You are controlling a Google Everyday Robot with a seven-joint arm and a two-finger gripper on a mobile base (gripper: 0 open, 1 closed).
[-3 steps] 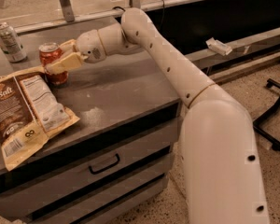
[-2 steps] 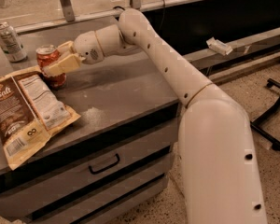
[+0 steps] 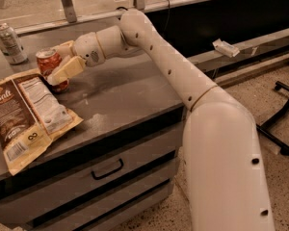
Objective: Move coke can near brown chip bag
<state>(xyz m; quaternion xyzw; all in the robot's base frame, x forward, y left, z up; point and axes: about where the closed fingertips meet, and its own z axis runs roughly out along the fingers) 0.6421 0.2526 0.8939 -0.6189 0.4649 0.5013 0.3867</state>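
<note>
The coke can (image 3: pixel 47 61), red with a silver top, stands upright on the grey counter right beside the far edge of the brown chip bag (image 3: pixel 24 114). The bag lies flat at the counter's left front, with its white label panel and "Sea Salt" lettering up. My gripper (image 3: pixel 55 64) reaches in from the right with its cream fingers (image 3: pixel 67 70) on both sides of the can, open.
A silver-grey can (image 3: pixel 8 43) stands at the counter's back left. The counter (image 3: pixel 130 88) has drawers with a handle (image 3: pixel 107 170) below. A ledge with a small white object (image 3: pixel 225 47) runs at the right, and a chair base (image 3: pixel 284 124) stands on the floor.
The gripper and the coke can have shifted slightly left, closer to the chip bag's edge. The bag has turned slightly and the silver can has not moved.
</note>
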